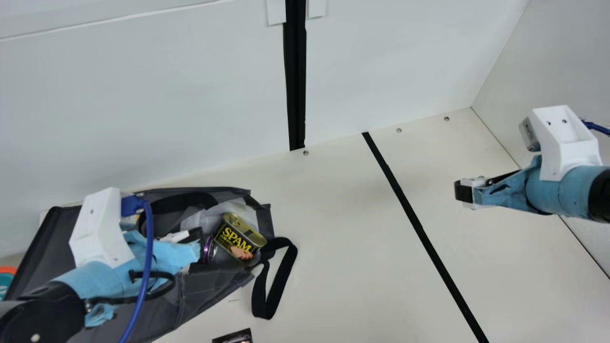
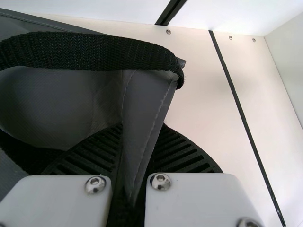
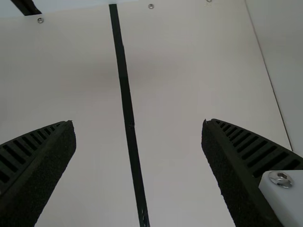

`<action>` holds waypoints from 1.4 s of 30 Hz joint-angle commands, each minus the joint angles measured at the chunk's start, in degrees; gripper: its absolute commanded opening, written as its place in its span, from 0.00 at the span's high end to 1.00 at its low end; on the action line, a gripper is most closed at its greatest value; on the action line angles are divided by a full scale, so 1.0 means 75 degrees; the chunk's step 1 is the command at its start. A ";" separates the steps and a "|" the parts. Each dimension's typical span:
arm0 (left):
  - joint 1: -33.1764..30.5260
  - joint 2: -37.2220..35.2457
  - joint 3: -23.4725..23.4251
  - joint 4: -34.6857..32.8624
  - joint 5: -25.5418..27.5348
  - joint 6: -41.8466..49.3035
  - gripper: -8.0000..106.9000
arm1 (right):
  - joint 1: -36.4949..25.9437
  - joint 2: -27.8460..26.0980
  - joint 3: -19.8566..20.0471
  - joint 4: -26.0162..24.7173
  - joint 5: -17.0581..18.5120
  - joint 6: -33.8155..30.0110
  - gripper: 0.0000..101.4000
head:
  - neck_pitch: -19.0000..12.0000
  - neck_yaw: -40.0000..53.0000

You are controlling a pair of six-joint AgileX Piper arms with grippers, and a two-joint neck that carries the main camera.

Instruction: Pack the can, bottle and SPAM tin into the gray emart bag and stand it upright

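"Where's the black-and-yellow metal SPAM tin [image 1: 238, 242]?"

"Inside the tipped gray fabric bag [image 1: 209, 288]. Left claw [image 2: 139, 130] pinches its cloth; right claw [image 3: 137, 123] is spread."

"Which step?"

"Seemingly uprighting; next needs a slow, firm lift."

Main: from neck, slanting down over counter [image 1: 333, 214] | left wrist: close above gray bag [image 2: 147, 104], facing wall [image 1: 143, 105] | right wrist: steeply down | all share black strip [image 1: 424, 237]
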 commanded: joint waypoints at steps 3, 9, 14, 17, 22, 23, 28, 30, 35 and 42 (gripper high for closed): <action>0.0000 0.0000 0.0000 0.0000 0.0000 0.0000 1.00 | -0.0012 0.0258 0.0101 0.0499 -0.0120 -0.0514 0.06 | -0.0173 -0.0007; 0.0000 0.0000 0.0000 0.0000 0.0000 0.0000 1.00 | 0.0069 0.0637 0.0276 0.1072 -0.0315 -0.1169 0.06 | -0.0173 -0.0007; 0.0000 0.0000 0.0000 0.0000 0.0000 0.0000 1.00 | 0.0178 0.0957 0.0371 0.1565 -0.0382 -0.1737 0.06 | -0.0173 -0.0007; 0.0000 0.0000 0.0000 0.0000 0.0000 0.0000 1.00 | 0.0249 0.1149 0.0409 0.1854 -0.0403 -0.2076 0.06 | -0.0173 -0.0007; 0.0000 0.0000 0.0000 0.0000 0.0000 0.0000 1.00 | 0.0380 0.1468 0.0439 0.2253 -0.0411 -0.2616 0.06 | -0.0173 -0.0007; 0.0000 0.0000 0.0000 0.0000 0.0000 0.0000 1.00 | 0.0407 0.1530 0.0440 0.2324 -0.0410 -0.2715 0.06 | -0.0173 -0.0007; 0.0000 0.0000 0.0000 0.0000 0.0000 0.0000 1.00 | 0.0535 0.1846 0.0443 0.2640 -0.0399 -0.3217 0.06 | -0.0173 -0.0007; 0.0000 0.0000 0.0000 0.0000 0.0000 0.0000 1.00 | 0.0586 0.1972 0.0434 0.2750 -0.0391 -0.3392 0.06 | -0.0173 -0.0007; 0.0000 0.0000 0.0000 0.0000 0.0000 0.0000 1.00 | 0.0733 0.2296 0.0400 0.2980 -0.0387 -0.3793 0.06 | -0.0173 -0.0007; 0.0000 0.0000 0.0000 0.0000 0.0000 0.0000 1.00 | 0.0986 0.2683 0.0358 0.3274 -0.0357 -0.4292 0.06 | -0.0173 -0.0007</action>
